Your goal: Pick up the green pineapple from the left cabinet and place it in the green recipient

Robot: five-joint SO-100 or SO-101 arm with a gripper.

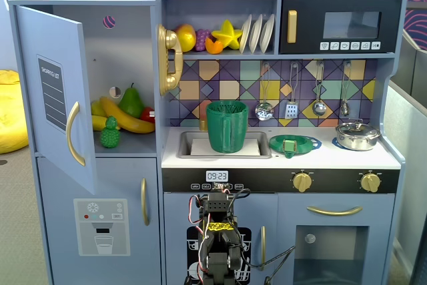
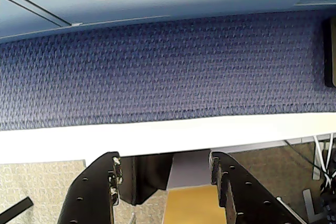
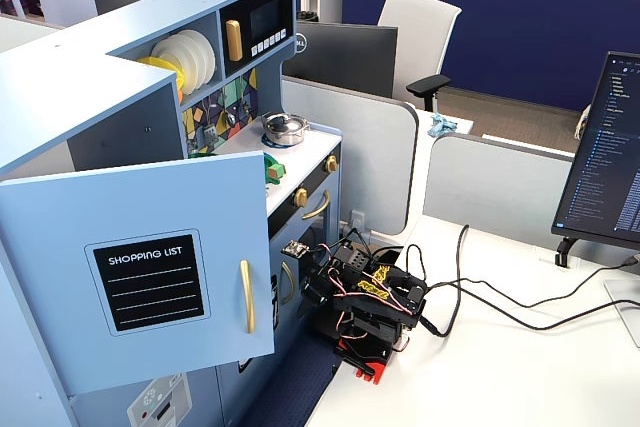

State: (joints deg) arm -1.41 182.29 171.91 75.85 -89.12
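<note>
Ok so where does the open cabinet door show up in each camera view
A fixed view: the cabinet door stands at the far left, swung open, label and gold handle facing the camera.
Wrist view: not in it; only carpet, a blue panel and the gripper.
Another fixed view: the door fills the lower left foreground, reading "Shopping List".
Shared landmark: the silver pot on the counter, also seen at.

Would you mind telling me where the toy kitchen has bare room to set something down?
The white counter is bare along its front edge and right of the green dish, up to the steel pot. The sink is mostly filled by the green pitcher. The open cabinet shelf is crowded: pineapple, bananas, pear.
</note>
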